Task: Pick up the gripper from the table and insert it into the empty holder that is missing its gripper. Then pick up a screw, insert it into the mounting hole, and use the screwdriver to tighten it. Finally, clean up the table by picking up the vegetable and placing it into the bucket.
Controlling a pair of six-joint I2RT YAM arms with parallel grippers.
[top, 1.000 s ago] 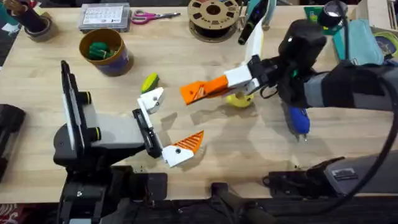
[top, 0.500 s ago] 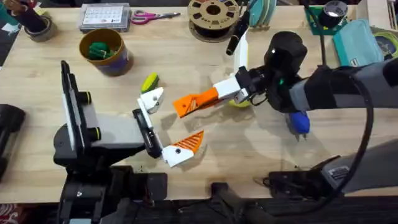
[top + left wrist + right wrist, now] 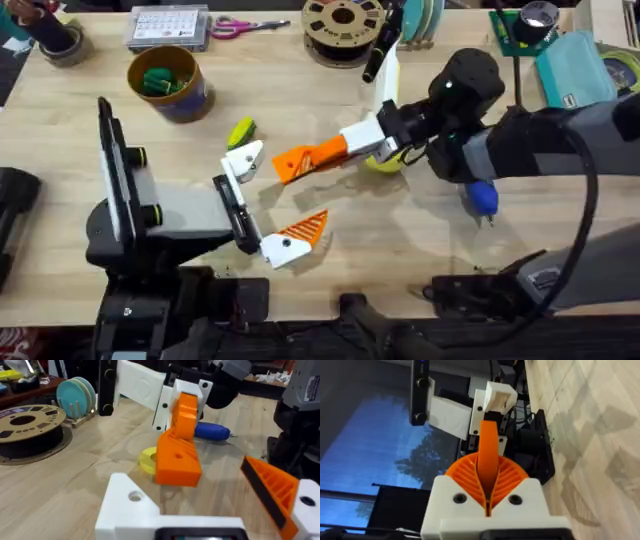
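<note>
My right gripper [image 3: 338, 151] is shut on the orange ribbed gripper [image 3: 288, 164], holding it well above the table [image 3: 400, 240]. Its free end points at the holder [image 3: 243, 158], a bare white jaw block on my left arm, a short gap away. In the right wrist view the orange gripper [image 3: 487, 457] is clamped between my ribbed pads, in line with the holder [image 3: 499, 395]. My left gripper [image 3: 272, 196] is open wide, and its other jaw carries an orange tip [image 3: 305, 229]. The yellow-green vegetable [image 3: 240, 131] lies beside the holder. The blue screwdriver [image 3: 481, 197] lies under my right arm. The bucket [image 3: 190, 100] stands at the back left.
Dark green pieces [image 3: 158, 80] sit in the bucket. A flat yellow ring [image 3: 388, 164] lies under my right gripper. Along the back edge are a filament spool [image 3: 343, 25], scissors [image 3: 245, 25], a parts box [image 3: 168, 27] and a plate rack [image 3: 420, 18].
My right gripper has carried the orange gripper to the left, closer to the holder. The left arm has stayed still.
</note>
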